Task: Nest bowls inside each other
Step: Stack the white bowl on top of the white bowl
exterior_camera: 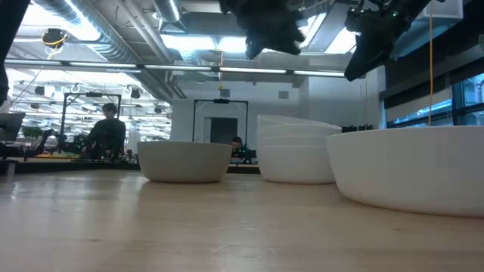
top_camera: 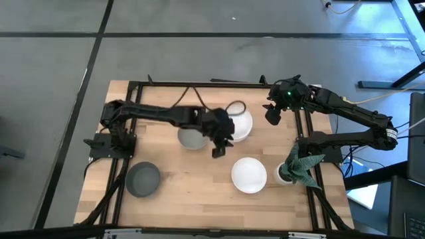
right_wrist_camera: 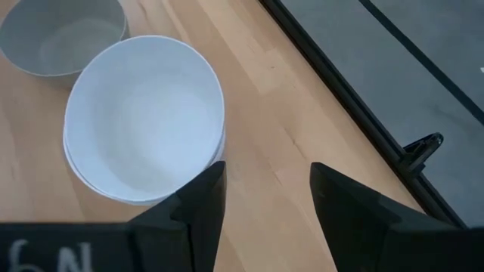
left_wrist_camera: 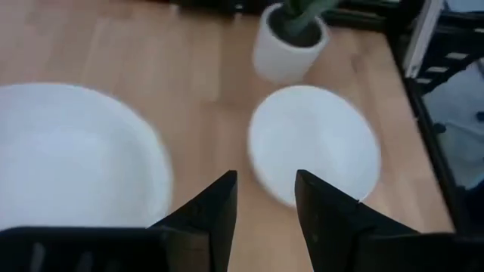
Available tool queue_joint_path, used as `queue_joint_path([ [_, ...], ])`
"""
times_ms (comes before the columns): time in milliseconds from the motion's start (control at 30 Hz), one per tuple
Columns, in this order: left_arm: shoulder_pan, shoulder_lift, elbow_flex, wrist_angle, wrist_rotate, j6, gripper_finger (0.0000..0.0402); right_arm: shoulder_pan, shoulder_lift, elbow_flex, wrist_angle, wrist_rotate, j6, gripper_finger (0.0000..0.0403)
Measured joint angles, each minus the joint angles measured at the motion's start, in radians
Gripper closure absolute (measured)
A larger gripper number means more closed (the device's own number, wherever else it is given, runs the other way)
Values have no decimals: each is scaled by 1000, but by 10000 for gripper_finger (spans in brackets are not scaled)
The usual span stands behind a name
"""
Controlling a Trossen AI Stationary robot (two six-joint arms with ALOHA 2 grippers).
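Partway there: a white stack (top_camera: pixel 240 123) stands near the bench's back edge, perhaps three bowls deep. Left claw (top_camera: pixel 221 143) hovers open and empty beside it; right claw (top_camera: pixel 272 114) waits open. Loose bowls remain: grey (top_camera: pixel 191 137), grey (top_camera: pixel 143 179), white (top_camera: pixel 249 174).

We see a grey floor (top_camera: pixel 199 60) crossed by dark seams around the wooden table (top_camera: pixel 199 182). Beyond the table edge lies an open hall with exposed ceiling ducts (exterior_camera: pixel 113 30), bright strip lights (exterior_camera: pixel 227 69), a dark doorway (exterior_camera: pixel 221 121) and a seated person (exterior_camera: pixel 107 134).
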Motion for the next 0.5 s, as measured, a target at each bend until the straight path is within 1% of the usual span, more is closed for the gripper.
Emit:
queue_joint_path([
  [67,-29,10,-3,-16,-30,-57,273,0,0,0,0,0,4,210],
  [133,-51,38,-2,20,-87,-131,273,0,0,0,0,0,6,210],
  [200,-66,60,-4,5,-141,-169,273,0,0,0,1,0,7,210],
  [233,-72,77,-3,27,-154,-178,273,0,0,0,2,0,12,210],
  [333,-92,128,-3,60,-153,-191,273,0,0,0,5,0,31,210],
  [500,-124,192,-3,195,-133,-215,273,1,0,0,6,-6,32,210],
])
